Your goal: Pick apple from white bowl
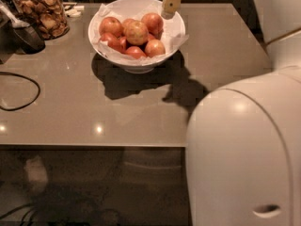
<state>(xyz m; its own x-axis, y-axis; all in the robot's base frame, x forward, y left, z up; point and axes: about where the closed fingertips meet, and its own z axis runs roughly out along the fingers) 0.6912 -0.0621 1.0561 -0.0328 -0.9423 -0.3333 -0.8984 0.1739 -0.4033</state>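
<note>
Grey-brown table (94,117) is filling most of my view, glossy and throwing back the ceiling lights. I am holding the hand (169,7) over the far right rim of the white bowl (136,68), hanging point-down from the top of the frame; I cannot tell whether it is apart or together. The apple (136,32) is sitting on top of the pile near the bowl's middle, down and to the left of the hand, so I am judging it reachable straight from above. Redder apples are crowding it on every side, leaving little room to slip in beside it. Crinkled paper (177,37) is spilling over the right rim just under the hand and could snag. The bowl is standing toward the far edge, well apart from the glass jar (40,11) at far left and the cable (23,102). My own white body (244,149) is blocking the lower right.
</note>
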